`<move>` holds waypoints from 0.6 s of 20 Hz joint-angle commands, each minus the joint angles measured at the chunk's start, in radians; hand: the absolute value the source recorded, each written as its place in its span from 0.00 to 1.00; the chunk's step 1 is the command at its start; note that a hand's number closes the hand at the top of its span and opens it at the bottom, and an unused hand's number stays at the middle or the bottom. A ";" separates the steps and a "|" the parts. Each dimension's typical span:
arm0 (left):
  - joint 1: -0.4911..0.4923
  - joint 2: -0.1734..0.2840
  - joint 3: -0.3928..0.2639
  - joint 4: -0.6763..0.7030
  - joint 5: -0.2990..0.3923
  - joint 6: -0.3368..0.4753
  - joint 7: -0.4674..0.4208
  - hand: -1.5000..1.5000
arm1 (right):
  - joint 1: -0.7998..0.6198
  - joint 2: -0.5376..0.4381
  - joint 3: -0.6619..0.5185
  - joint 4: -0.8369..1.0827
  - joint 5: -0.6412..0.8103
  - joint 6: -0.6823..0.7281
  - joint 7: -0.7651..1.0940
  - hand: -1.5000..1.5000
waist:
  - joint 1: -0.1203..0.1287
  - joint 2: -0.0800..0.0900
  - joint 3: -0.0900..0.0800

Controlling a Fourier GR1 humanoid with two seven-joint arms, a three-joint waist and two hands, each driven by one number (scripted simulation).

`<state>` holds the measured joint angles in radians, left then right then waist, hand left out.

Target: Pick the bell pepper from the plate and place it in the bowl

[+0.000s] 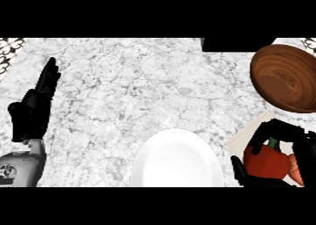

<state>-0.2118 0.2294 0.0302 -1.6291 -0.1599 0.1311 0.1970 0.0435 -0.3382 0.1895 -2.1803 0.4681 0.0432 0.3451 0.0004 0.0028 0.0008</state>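
Your worktop [141, 88] is pale grey-veined marble, with a patterned tile strip showing at its far left and far right corners and a dark block [237, 44] at the far edge, right of centre.

Look at your right hand [303, 151] near the worktop's near right corner: its fingers and thumb are curled round the bell pepper [267, 162], red with a green stem, so the pepper is off the plate and held above the near right edge area. A smaller orange piece [296, 169] shows against the pepper's right side; you cannot tell from here whether it is part of the pepper or something separate.

The risk, as I judge it, lies in the carry to the bowl. The fingers hide much of the pepper, so you cannot see how well it is seated; if it sits mostly against the fingertips, it could roll out on the way. The bowl [287, 79] stands at the far right edge and appears tilted toward you, so a low approach could clip its near rim and push or tip it. Letting go too early would land the pepper on the pale flat sheet [248, 134] lying between the hand and the bowl.

The wooden bowl holds nothing that you can see. The white plate [177, 160], at the near edge in the middle, shows nothing on it.

Your left hand [34, 107] rests near the left edge, fingers straight and pointing away, holding nothing.
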 commanded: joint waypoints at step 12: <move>-0.048 -0.017 -0.007 0.015 -0.013 -0.013 0.016 0.50 | -0.460 -0.145 -0.420 0.855 -0.087 -0.087 -0.463 1.00 | 0.031 0.007 0.001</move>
<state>-0.2355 0.2251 0.0396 -1.6018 -0.1575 0.1104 0.1720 -0.2921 -0.4550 -0.2014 -1.5553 0.3118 0.0185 -0.0087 0.0192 0.0073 0.0012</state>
